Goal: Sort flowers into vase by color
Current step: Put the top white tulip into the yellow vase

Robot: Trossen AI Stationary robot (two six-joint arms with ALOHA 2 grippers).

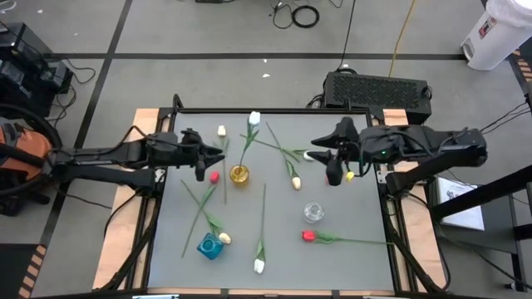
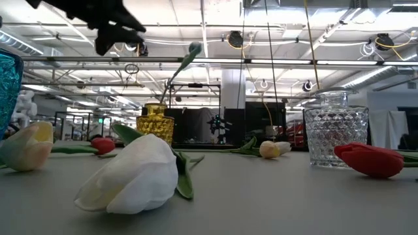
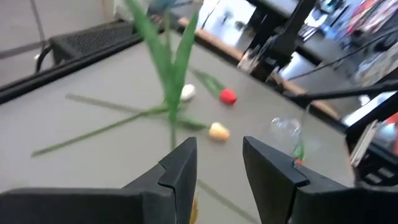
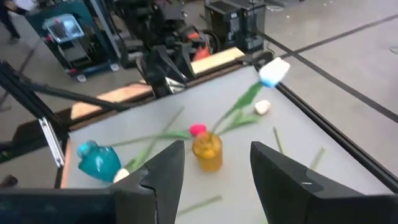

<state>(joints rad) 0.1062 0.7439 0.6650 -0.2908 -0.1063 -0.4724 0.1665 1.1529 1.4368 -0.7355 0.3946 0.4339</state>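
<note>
blue vase (image 2: 8, 88): cut off by the left edge of the low view, only a sliver shows
left arm (image 2: 98, 19): upper left of the low view, cut by the top edge
red tulip (image 2: 369, 160): stem runs off the right edge of the low view
clear vase (image 3: 287, 127): a faint blur at right of the left wrist view
white tulip (image 4: 273, 72): head sharp, petals clear in the low view

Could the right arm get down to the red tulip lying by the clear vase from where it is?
Probably yes: the right tool is open and empty, and the red tulip lies uncovered beside the clear vase.
</note>
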